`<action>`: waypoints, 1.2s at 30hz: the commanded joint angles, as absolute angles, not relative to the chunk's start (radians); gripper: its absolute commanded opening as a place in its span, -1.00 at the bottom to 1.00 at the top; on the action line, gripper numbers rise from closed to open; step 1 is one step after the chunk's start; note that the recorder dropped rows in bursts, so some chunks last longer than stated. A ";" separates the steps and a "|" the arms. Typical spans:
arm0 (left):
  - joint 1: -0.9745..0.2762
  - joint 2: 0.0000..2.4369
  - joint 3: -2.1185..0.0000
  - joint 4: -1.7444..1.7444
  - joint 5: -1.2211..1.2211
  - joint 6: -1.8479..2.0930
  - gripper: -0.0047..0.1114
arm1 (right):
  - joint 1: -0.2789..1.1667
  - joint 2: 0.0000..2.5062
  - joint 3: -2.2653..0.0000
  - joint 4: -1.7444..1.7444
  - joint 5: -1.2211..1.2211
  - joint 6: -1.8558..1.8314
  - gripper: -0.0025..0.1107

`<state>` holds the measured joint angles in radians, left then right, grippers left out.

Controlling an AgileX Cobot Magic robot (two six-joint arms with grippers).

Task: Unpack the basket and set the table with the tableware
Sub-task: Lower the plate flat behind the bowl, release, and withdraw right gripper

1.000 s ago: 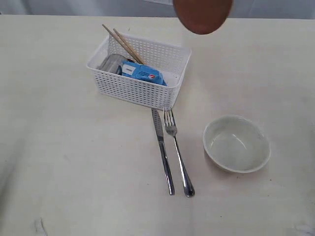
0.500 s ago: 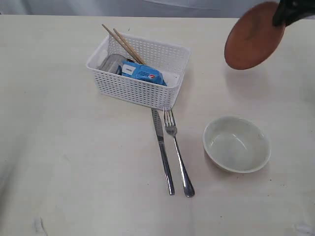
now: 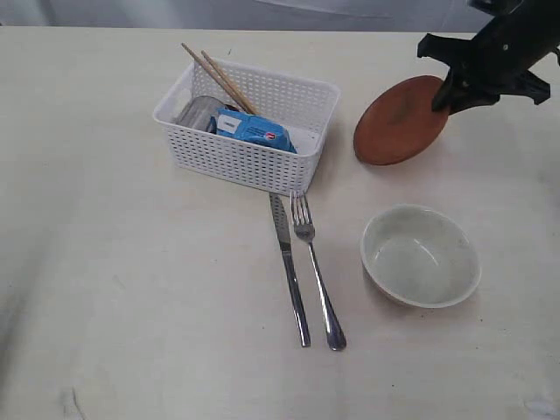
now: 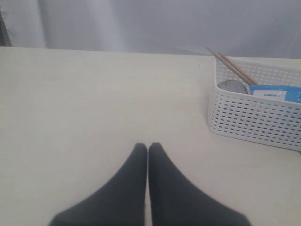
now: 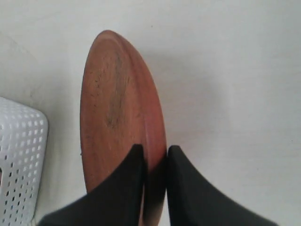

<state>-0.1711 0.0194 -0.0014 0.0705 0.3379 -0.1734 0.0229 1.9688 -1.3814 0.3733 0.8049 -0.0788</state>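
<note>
My right gripper [image 3: 448, 94] [image 5: 155, 151] is shut on the rim of the round brown wooden plate [image 3: 398, 121] [image 5: 117, 108], holding it tilted with its low edge at the table [image 3: 131, 262], right of the basket. The white lattice basket [image 3: 248, 131] [image 4: 256, 117] holds two wooden chopsticks [image 3: 217, 77] [image 4: 233, 67], a shiny steel cup [image 3: 197, 112] [image 4: 231, 87] and a blue snack packet [image 3: 254, 129]. A steel knife [image 3: 289, 267] and fork [image 3: 317, 271] lie side by side in front of the basket. The cream bowl [image 3: 421, 255] stands to their right. My left gripper [image 4: 148, 147] is shut and empty, well away from the basket.
A pale curtain [image 4: 141, 23] runs behind the table's far edge. Bare tabletop stretches left of the basket and the cutlery.
My right gripper has carried the plate from high above the basket rightward, then down to the table beside the basket. Nothing else moved.
</note>
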 commanded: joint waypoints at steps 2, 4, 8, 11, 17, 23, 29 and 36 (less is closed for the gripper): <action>-0.174 0.022 0.000 0.070 0.328 -0.179 -0.90 | 0.015 1.985 -1.382 0.317 0.743 -0.092 -0.96; -0.174 0.022 0.000 0.070 0.328 -0.179 -0.90 | 0.015 1.985 -1.382 0.266 0.739 -0.070 -0.96; -0.174 0.022 0.000 0.070 0.328 -0.179 -0.90 | 0.015 1.985 -1.382 0.213 0.749 -0.065 -0.96; -0.174 0.022 0.000 0.070 0.328 -0.179 -0.90 | 0.015 1.985 -1.382 0.211 0.757 -0.065 -0.86; -0.174 0.022 0.000 0.070 0.328 -0.179 -0.90 | 0.015 1.986 -1.382 0.200 0.768 -0.017 -0.14; -0.174 0.022 0.000 0.070 0.328 -0.179 -0.90 | 0.015 1.993 -1.382 0.166 0.793 0.000 -0.14; -0.174 0.022 0.000 0.070 0.328 -0.179 -0.90 | 0.015 1.983 -1.382 0.171 0.801 0.000 -0.14; -0.174 0.022 0.000 0.070 0.328 -0.179 -0.90 | 0.106 1.832 -1.497 0.186 0.901 -0.132 -0.14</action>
